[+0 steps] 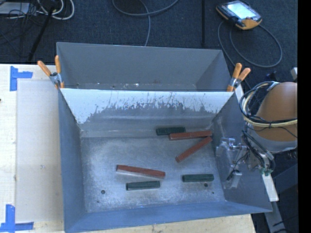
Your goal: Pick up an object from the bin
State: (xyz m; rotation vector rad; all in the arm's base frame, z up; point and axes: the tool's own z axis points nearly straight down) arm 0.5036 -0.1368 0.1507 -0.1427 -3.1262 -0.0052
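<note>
Six small bars lay on the floor of the grey bin (97, 149), and none of them had been picked up yet. The arm (277, 115) was on the right. Its fingers (233, 177) hung at the right side of the bin, over the sloping right wall and not over the flat floor where the bars were. I could not tell if the fingers were apart or together. Nothing could be seen between them.

The bar nearest to the fingers was a short dark green bar (198, 177). It lay flat close to the right wall, toward the near side. A bit farther back, a slanted red-brown bar (193, 149) pointed up to the right. Its far end was close to a level red-brown bar (190, 135), or touching it; I could not tell which. Just left of that one, by the far wall, was a far dark green bar (170, 130). More to the left, a long red-brown bar (140, 171) lay with a near dark green bar (143, 185) just beside it.

So the job looked to be at its very start. Almost all of it seemed left to do: bring the fingers over one bar, go down, close on it, and lift it out of the bin.
</note>
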